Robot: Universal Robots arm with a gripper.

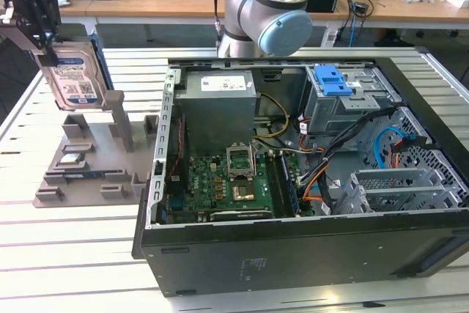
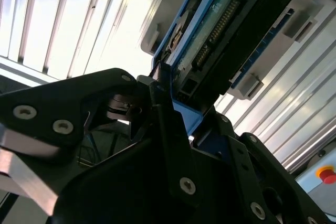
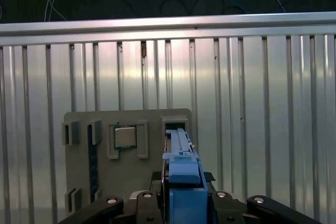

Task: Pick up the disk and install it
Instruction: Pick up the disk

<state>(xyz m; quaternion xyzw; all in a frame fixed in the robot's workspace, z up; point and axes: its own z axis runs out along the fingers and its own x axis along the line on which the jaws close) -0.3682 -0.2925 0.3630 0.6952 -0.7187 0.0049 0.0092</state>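
Note:
The disk (image 1: pixel 73 78), silver-grey with a white-and-blue label and blue side rails, hangs tilted at the exterior view's far left, just above the grey holder plate (image 1: pixel 80 174). My gripper (image 1: pixel 44 27) is shut on its upper end. In the second wrist view the black fingers (image 2: pixel 163 124) clamp the blue rail, and the disk (image 2: pixel 226 30) shows its dark underside and connector row. In the first wrist view the disk (image 3: pixel 181 177) appears edge-on between the jaws of the gripper (image 3: pixel 181 200), over the holder plate (image 3: pixel 152 129).
An open computer case (image 1: pixel 293 254) lies on the slatted table, with a blue bracket (image 1: pixel 330 78) in its drive cage at the back. The arm's base (image 1: pixel 267 5) stands behind it. A small square chip (image 3: pixel 126 136) sits in the holder plate. A grey upright post (image 1: pixel 117 119) stands beside the disk.

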